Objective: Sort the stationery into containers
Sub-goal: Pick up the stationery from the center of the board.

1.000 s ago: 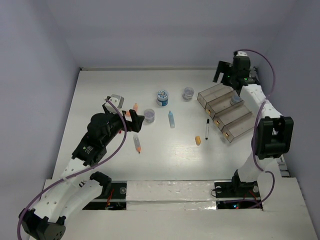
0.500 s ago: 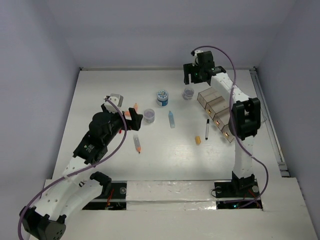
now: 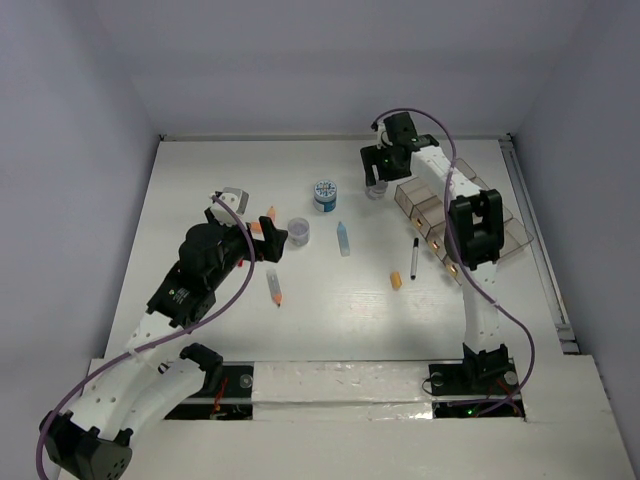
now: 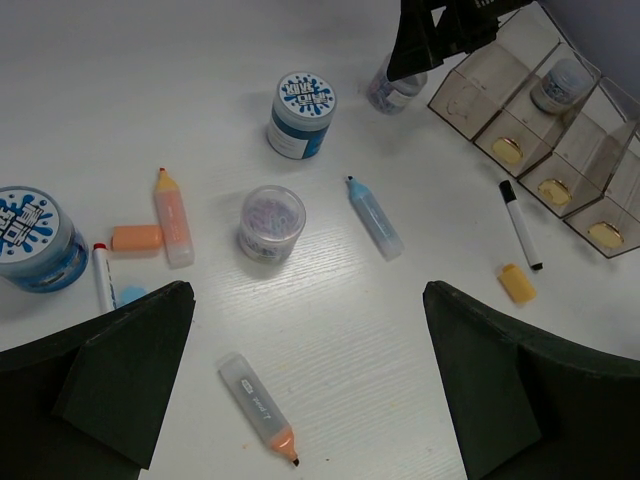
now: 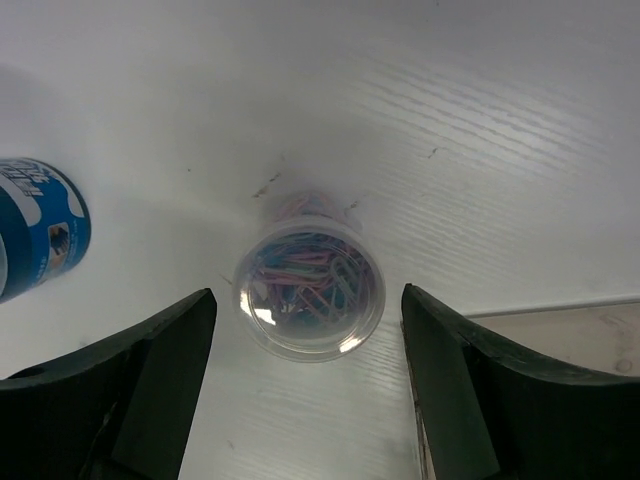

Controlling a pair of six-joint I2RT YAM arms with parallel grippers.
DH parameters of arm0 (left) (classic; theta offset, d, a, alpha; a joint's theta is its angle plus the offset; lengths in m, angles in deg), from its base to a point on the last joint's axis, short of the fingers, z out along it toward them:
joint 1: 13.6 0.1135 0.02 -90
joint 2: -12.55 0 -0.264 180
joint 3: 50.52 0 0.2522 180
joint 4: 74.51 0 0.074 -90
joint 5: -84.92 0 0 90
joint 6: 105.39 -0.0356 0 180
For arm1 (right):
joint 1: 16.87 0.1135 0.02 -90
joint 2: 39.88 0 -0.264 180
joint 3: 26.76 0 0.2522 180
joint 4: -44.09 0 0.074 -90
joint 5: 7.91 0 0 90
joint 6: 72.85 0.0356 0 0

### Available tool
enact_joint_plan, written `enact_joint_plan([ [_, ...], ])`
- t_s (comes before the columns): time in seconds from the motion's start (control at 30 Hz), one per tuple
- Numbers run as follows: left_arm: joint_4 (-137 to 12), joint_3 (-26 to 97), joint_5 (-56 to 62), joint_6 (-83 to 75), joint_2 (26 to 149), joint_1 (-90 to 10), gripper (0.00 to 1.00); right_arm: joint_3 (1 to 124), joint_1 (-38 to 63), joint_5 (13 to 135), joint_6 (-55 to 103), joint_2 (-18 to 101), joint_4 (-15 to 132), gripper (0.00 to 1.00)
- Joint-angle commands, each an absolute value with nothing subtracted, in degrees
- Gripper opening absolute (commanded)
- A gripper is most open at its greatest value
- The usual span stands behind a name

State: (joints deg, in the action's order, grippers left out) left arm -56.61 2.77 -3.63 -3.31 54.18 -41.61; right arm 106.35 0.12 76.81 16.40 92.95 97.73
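My right gripper [image 5: 306,297] is open, with its jaws either side of a clear jar of paper clips [image 5: 309,288] and apart from it. In the top view that right gripper [image 3: 376,170] is over the jar [image 3: 376,188], just left of the smoky divided tray [image 3: 505,232]. One tray compartment holds a jar [image 4: 562,85]. My left gripper [image 4: 307,290] hangs open and empty above a clear orange-tipped highlighter [image 4: 257,407]. Loose on the table are a blue-lidded jar [image 4: 302,112], another clear jar [image 4: 272,222], a light-blue marker [image 4: 375,217], an orange marker [image 4: 172,215], a black pen [image 4: 520,225] and an orange stub [image 4: 517,283].
A second blue-lidded jar [image 4: 30,240], an orange cap [image 4: 137,237] and a thin red-tipped stick [image 4: 103,275] lie at the left. The right arm's forearm crosses over part of the tray. The back wall stands close behind the right gripper.
The right arm has swung left from the far end of the tray and come down over the clear jar of paper clips. The left arm has not moved.
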Motion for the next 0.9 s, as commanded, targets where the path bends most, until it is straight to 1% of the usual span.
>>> enact_joint_plan([
  [0.0, -58.47, 5.61, -2.97, -3.52, 54.13, -41.28, 0.99, 109.96, 0.88, 75.85, 15.65, 94.50, 98.19, 0.80],
  [0.07, -58.47, 5.61, -2.97, -3.61, 54.04, -41.28, 0.99, 109.96, 1.40, 75.85, 15.92, 95.11, 98.10, 0.76],
  [0.17, -58.47, 5.61, -2.89, -3.52, 53.95, -41.28, 0.99, 110.31, 1.41, 75.67, 16.44, 95.64, 97.93, 0.75],
  [0.27, -58.47, 5.61, -2.89, -3.61, 53.69, -41.28, 0.99, 111.63, 1.41, 75.58, 16.80, 96.61, 98.89, 0.78],
  [0.33, -58.47, 5.61, -2.89, -3.52, 53.69, -41.28, 0.99, 112.07, 1.41, 75.67, 16.80, 97.14, 99.24, 0.79],
  [0.37, -58.47, 5.61, -2.89, -3.61, 53.51, -41.28, 0.99, 112.16, 1.93, 75.76, 16.80, 97.14, 99.33, 0.76],
  [0.4, -58.47, 5.61, -2.89, -3.52, 53.51, -41.28, 0.99, 111.98, 1.94, 75.76, 16.80, 96.97, 99.16, 0.70],
  [0.43, -58.47, 5.61, -2.89, -3.61, 53.51, -41.28, 0.99, 111.98, 1.94, 75.76, 16.80, 96.62, 98.90, 0.70],
  [0.47, -58.47, 5.61, -2.89, -3.61, 53.42, -41.28, 0.99, 111.46, 1.94, 75.76, 16.97, 96.26, 98.37, 0.63],
  [0.53, -58.64, 5.61, -2.80, -3.61, 53.33, -41.28, 0.99, 110.58, 2.46, 76.28, 17.06, 93.91, 95.91, 0.52],
  [0.57, -58.56, 5.61, -2.89, -3.61, 53.33, -41.28, 0.99, 109.97, 2.99, 76.29, 18.80, 92.76, 94.69, 0.49],
  [0.63, -58.64, 5.61, -2.89, -3.61, 53.25, -41.28, 0.99, 108.21, 2.99, 76.37, 19.69, 90.30, 91.26, 0.47],
  [0.7, -58.64, 5.52, -2.89, -3.52, 53.07, -41.28, 0.99, 105.93, 2.99, 77.94, 21.19, 84.34, 88.27, 0.47],
  [0.73, -58.56, 5.52, -2.89, -3.61, 52.98, -41.28, 0.99, 104.79, 2.99, 79.17, 21.19, 84.31, 87.39, 0.47],
  [0.77, -58.64, 5.52, -2.89, -3.52, 52.89, -41.28, 0.99, 103.38, 2.99, 80.84, 21.71, 80.65, 86.51, 0.46],
  [0.8, -58.64, 5.52, -2.89, -3.61, 52.89, -41.28, 0.99, 101.71, 2.99, 85.64, 21.89, 78.70, 85.02, 0.46],
  [0.87, -58.64, 5.52, -2.80, -3.52, 52.46, -41.28, 0.99, 95.92, 2.38, 89.63, 22.59, 74.92, 84.22, 0.46],
])
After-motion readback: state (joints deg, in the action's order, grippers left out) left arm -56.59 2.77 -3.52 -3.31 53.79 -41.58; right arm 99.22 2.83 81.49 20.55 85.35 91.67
